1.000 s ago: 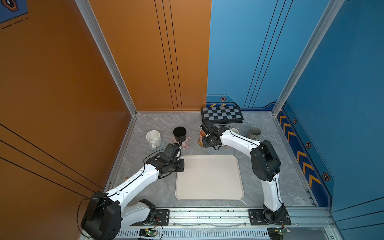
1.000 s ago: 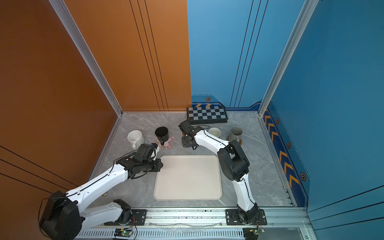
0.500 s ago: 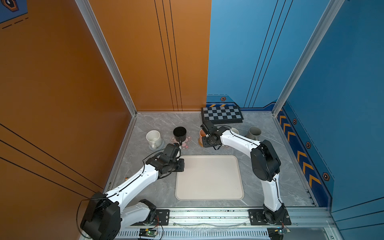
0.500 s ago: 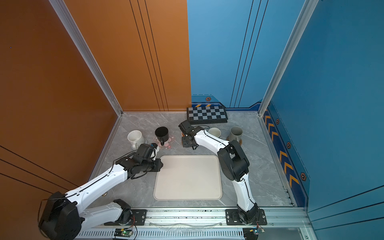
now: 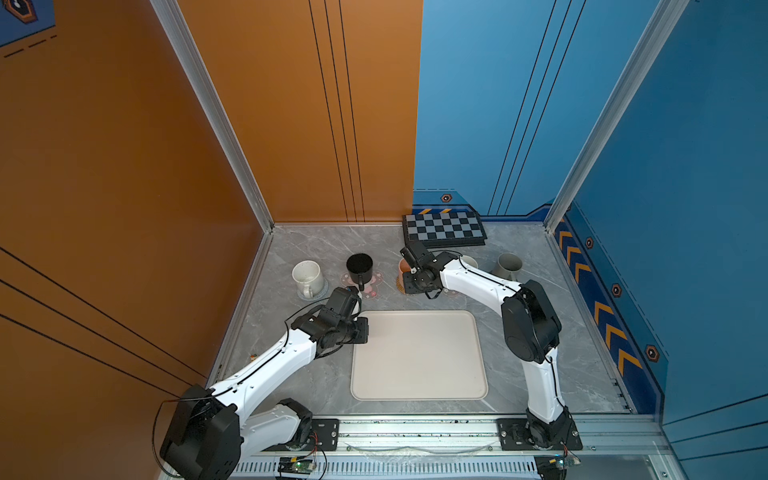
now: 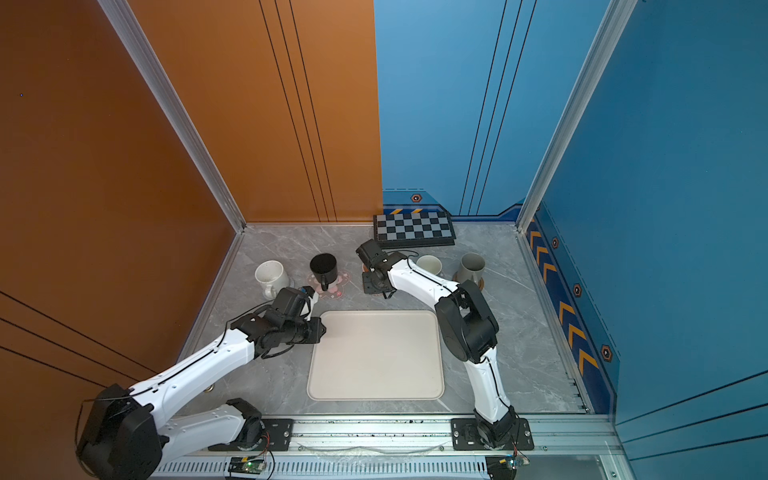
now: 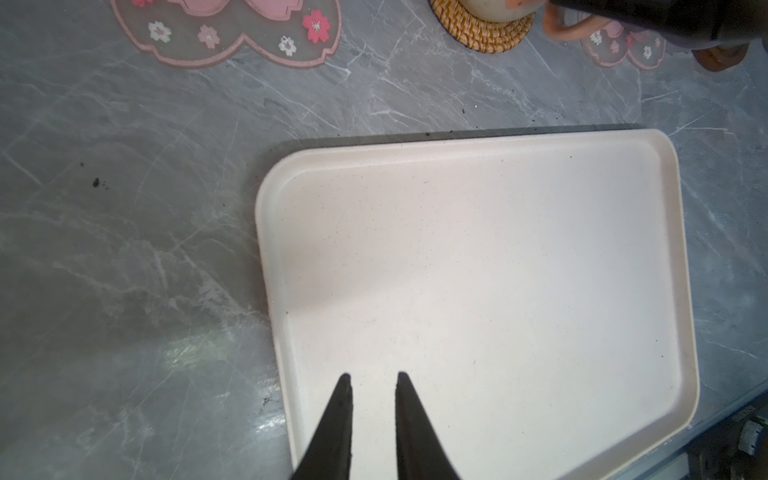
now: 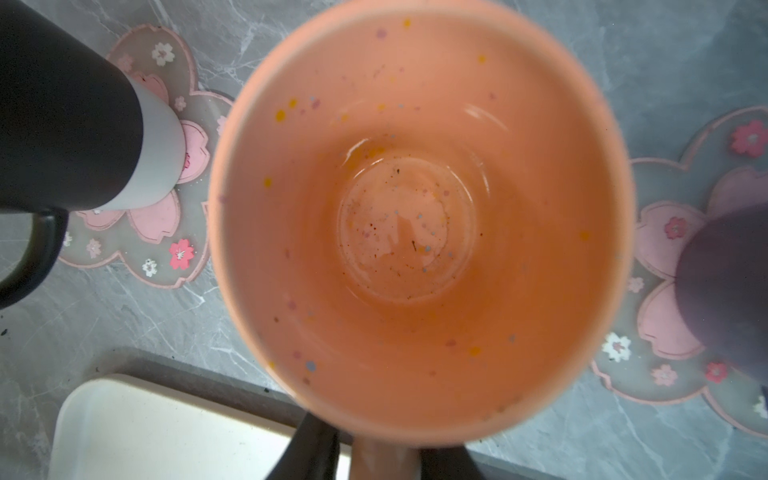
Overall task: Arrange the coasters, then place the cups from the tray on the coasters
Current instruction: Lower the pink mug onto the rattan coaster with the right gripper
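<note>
Peach cup [image 8: 415, 208] sits on the straw coaster [image 7: 482, 35], right pincer [image 8: 382, 451] clamped on its handle. Other cups [image 5: 359, 266] stand on coasters [image 5: 376, 281]; tray [image 5: 417, 353] empty. Left pincer [image 7: 372, 376] slightly apart, empty. Only letting go seems left.

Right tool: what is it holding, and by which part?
The peach cup, by its handle, pinched in the right tool.

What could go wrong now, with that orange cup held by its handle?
The right gripper grips the peach cup by its handle on the straw coaster; pulling away before letting go might drag or tip it. The black cup and lavender cup stand close on either side, so a sideways swing could knock them.
</note>
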You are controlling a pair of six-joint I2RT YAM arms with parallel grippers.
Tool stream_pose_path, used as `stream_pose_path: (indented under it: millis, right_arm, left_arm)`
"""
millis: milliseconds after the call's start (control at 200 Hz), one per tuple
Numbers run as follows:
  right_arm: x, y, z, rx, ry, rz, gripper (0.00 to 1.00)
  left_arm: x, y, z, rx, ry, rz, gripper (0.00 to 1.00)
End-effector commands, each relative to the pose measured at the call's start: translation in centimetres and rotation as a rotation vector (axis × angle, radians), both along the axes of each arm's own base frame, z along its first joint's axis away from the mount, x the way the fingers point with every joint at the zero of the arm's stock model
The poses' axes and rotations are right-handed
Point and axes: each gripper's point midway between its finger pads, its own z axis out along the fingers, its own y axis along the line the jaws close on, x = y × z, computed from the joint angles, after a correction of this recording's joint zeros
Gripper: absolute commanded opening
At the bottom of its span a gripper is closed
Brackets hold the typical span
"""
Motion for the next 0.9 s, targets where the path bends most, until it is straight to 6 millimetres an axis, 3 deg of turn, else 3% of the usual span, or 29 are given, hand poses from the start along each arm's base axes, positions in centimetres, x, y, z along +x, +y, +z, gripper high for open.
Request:
stream_pose_path:
  millis: [0, 335, 360, 521, 896]
  right_arm:
    - [-0.3, 0.4, 0.4, 0.001, 0.015, -0.002, 0.32]
    - [-1.0, 0.2, 0.3, -0.015, 0.025, 0.008, 0.34]
    - [-0.9, 0.2, 1.7, 0.002, 0.002, 0.008, 0.35]
    - [-1.4, -0.2, 2.3, 0.003, -0.001, 0.010, 0.37]
    - [-1.8, -0.3, 2.2, 0.007, 0.008, 0.011, 0.37]
  left_arm:
    - [-0.4, 0.2, -0.4, -0.007, 0.015, 0.011, 0.22]
    - [-0.3, 0.2, -0.2, -0.009, 0.011, 0.013, 0.21]
    - [-0.3, 0.2, -0.2, -0.007, 0.011, 0.012, 0.22]
    - [-0.4, 0.1, -0.2, -0.011, 0.010, 0.009, 0.22]
    - [-0.6, 0.1, 0.0, -0.018, 0.002, 0.013, 0.22]
